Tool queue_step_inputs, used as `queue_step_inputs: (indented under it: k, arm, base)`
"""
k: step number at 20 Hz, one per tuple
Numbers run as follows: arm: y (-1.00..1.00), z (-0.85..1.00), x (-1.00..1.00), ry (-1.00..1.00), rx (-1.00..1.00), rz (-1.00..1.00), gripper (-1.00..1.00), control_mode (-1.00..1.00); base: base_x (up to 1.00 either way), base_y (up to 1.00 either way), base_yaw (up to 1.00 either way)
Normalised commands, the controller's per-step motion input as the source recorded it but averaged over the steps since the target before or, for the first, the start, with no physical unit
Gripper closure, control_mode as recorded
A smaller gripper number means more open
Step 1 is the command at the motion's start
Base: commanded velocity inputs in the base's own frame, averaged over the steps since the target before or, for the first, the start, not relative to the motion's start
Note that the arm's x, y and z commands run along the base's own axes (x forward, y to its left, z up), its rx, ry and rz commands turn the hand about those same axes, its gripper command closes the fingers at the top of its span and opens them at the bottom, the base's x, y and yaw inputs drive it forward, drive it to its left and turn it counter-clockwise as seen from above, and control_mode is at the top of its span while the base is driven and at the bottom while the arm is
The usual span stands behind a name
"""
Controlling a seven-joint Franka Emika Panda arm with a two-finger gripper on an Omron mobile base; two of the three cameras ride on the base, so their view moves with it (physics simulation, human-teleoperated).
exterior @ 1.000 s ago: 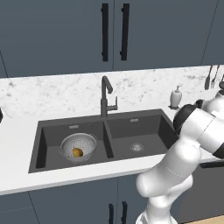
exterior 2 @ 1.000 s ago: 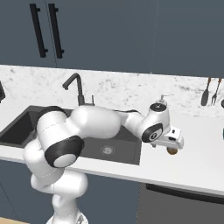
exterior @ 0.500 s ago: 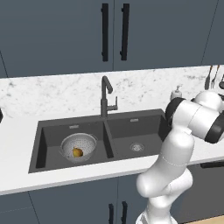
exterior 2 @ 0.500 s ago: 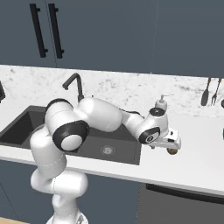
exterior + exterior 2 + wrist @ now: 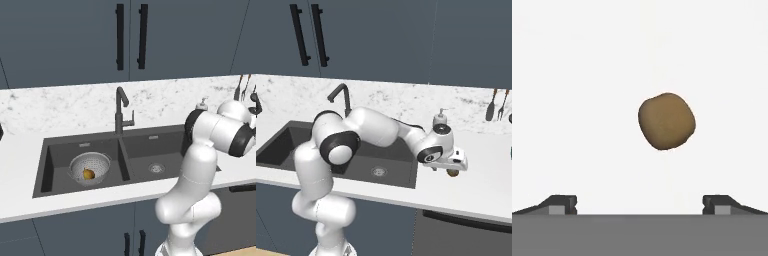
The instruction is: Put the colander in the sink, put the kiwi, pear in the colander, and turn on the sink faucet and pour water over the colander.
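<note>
The brown oval kiwi [image 5: 666, 121] lies on the white counter right of the sink [image 5: 49, 167]. My gripper [image 5: 452, 168] hangs open just above the kiwi [image 5: 453, 174], its dark fingertips [image 5: 562, 204] set wide apart and touching nothing. The silver colander [image 5: 90, 166] sits in the left basin with the yellow-orange pear [image 5: 88, 174] inside it. The dark faucet [image 5: 120, 107] stands behind the divider between the basins, and no water is running from it.
A white soap dispenser [image 5: 440, 119] stands at the back of the counter behind my hand. Utensils [image 5: 491, 106] hang on the wall to the right. My own arm [image 5: 381, 127] stretches across above the right basin [image 5: 156, 155].
The arm's elbow and upper links have swung round, while the hand has stayed over the kiwi with its jaws open. The fruit and colander have not moved.
</note>
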Motion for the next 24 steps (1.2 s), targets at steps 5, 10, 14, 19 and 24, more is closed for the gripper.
queue_step_inputs:
  k: [5, 10, 14, 19, 24]
  arm:
    - [-0.01, 0.0, 0.06, 0.0, 0.0, 0.03, -1.0, -1.0]
    - [-0.01, -0.05, 0.1, 0.0, 0.0, 0.04, -1.0, -1.0]
    - [-0.07, -0.17, 0.14, 0.0, 0.0, 0.03, -1.0, -1.0]
    - [-0.05, -0.1, 0.1, 0.0, 0.0, 0.03, -1.0, -1.0]
    - [-0.08, -0.01, 0.04, 0.0, 0.0, 0.01, -1.0, -1.0]
  base:
    - [0.0, 0.0, 0.0]
    - [0.0, 0.0, 0.0]
    - [0.0, 0.0, 0.0]
    - [0.0, 0.0, 0.0]
    - [0.0, 0.0, 0.0]
